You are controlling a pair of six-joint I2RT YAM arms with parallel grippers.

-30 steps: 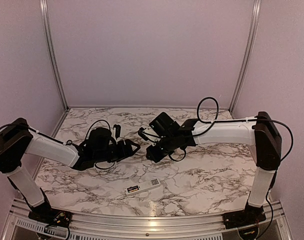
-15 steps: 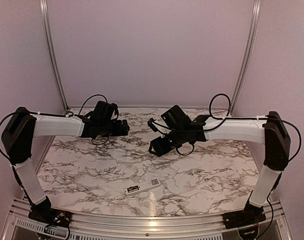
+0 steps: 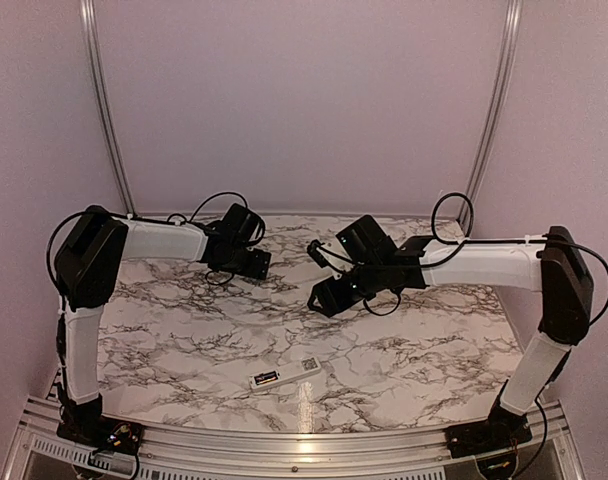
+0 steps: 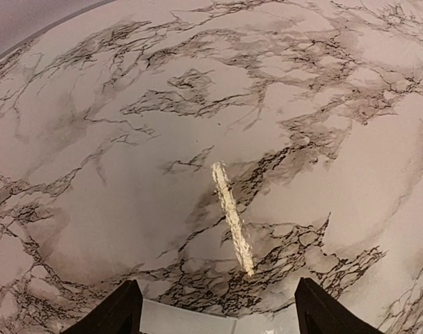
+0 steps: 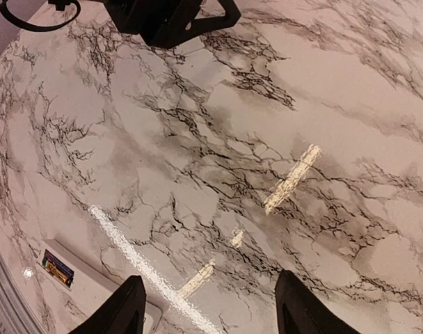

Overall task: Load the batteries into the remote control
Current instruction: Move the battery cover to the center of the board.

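Note:
The white remote control (image 3: 284,376) lies back-up near the table's front edge, also at the lower left of the right wrist view (image 5: 86,282). Its recessed compartment holds a dark, colour-banded battery (image 5: 57,268) (image 3: 266,379); I cannot make out a second one. My left gripper (image 3: 262,264) hovers over the table left of centre, open, with a flat white piece showing between its fingers (image 4: 222,313). My right gripper (image 3: 320,298) hangs above the table's middle, behind the remote, open and holding nothing (image 5: 211,309).
The marble tabletop (image 3: 404,350) is bounded by purple walls and a metal rail (image 3: 304,440) along the front. The left arm's gripper (image 5: 170,17) shows at the top of the right wrist view. Bright light streaks glare on the marble.
The left arm has swung down and back. The right gripper has opened and drawn slightly back to the right. The remote has stayed in place.

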